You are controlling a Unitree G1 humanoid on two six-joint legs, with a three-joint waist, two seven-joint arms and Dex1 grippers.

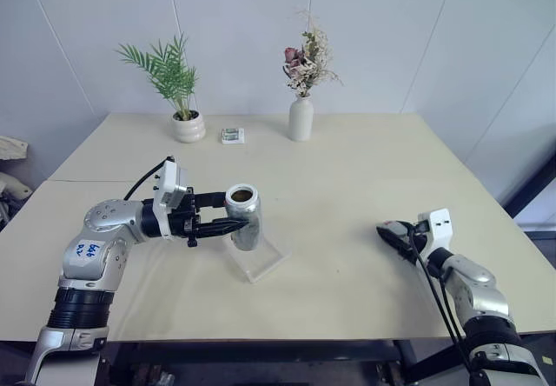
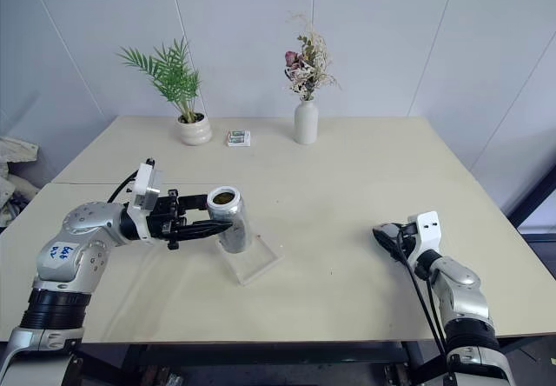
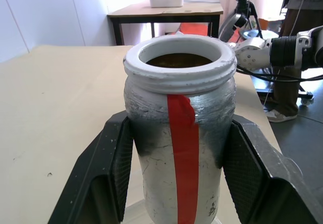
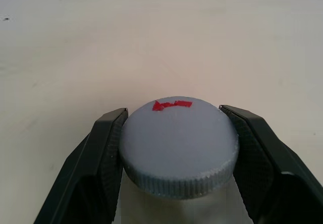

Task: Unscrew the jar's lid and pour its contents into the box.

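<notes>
The left pincer (image 1: pixel 228 226) pinches the jar (image 1: pixel 243 216) from the side, one black finger pressed against each flank, as the left wrist view confirms. The jar stands upright and uncapped, its white threaded rim open; a red stripe runs down its silvery wall. Dark brown contents (image 3: pixel 178 60) are visible inside the mouth. The jar is held over the box (image 1: pixel 258 261), a shallow clear tray lying on the worktop (image 1: pixel 347 169) near its middle; whether the jar's base touches the tray cannot be told.

The right pincer (image 1: pixel 393 236) sits low at the right side of the worktop, well apart from the jar. In the right wrist view the lid (image 4: pixel 179 144), a round grey cap with a small red mark on top and a knurled edge, lies between its two fingers (image 4: pixel 103 153), which flank the cap closely on both sides. Whether they press on it or stand just clear cannot be told.

At the far edge stand a potted plant (image 1: pixel 181 99), a white vase of dried flowers (image 1: pixel 301 112), and a small packet (image 1: pixel 232 136) between them.
</notes>
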